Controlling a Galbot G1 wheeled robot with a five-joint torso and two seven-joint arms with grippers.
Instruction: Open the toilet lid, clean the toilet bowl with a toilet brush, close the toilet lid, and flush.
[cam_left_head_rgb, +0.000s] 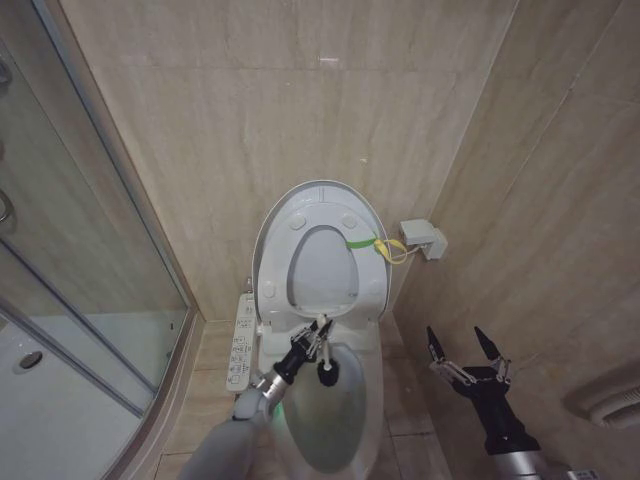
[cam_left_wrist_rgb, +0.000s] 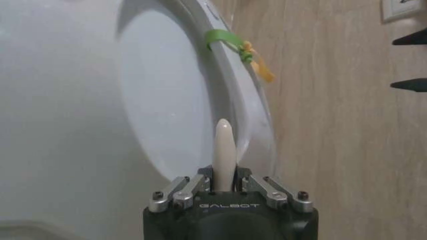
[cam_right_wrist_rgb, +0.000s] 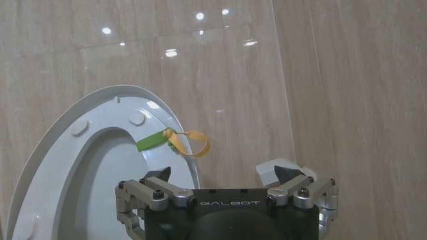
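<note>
Your left gripper (cam_left_head_rgb: 318, 342) pinches the toilet brush (cam_left_head_rgb: 323, 358) by its white handle, dark head hanging over the toilet bowl (cam_left_head_rgb: 368, 400). The toilet lid (cam_left_head_rgb: 275, 225) stands upright against the wall, green-and-yellow band (cam_left_head_rgb: 378, 245) on its right edge. Your right gripper (cam_left_head_rgb: 465, 348) waits right of the toilet, fingers spread, holding nothing.

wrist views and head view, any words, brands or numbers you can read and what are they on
"GALBOT" on the body of the left gripper, which is shut on the toilet brush.
"GALBOT" on the body of the right gripper, which is open.
The control panel beside the toilet bowl has markings, too small to read.
</note>
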